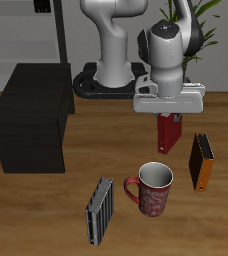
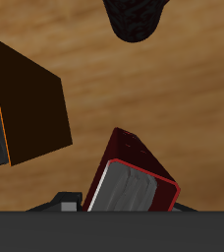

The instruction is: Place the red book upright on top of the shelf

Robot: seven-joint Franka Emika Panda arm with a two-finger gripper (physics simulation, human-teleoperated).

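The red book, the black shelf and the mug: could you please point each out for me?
red book (image 1: pixel 166 134), exterior view, cover below the gripper.
shelf (image 1: pixel 31 92), exterior view, flat top.
mug (image 1: pixel 154 194), exterior view, patterned outer wall.

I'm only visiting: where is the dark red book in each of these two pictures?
Exterior view: the red book hangs upright just under the tool, behind the mug, beside the orange-and-black book.
Wrist view: the red book sits right against the tool's dark body, its pale page edge facing the camera.
Shared landmark: the orange-and-black book, next to the red book in both.
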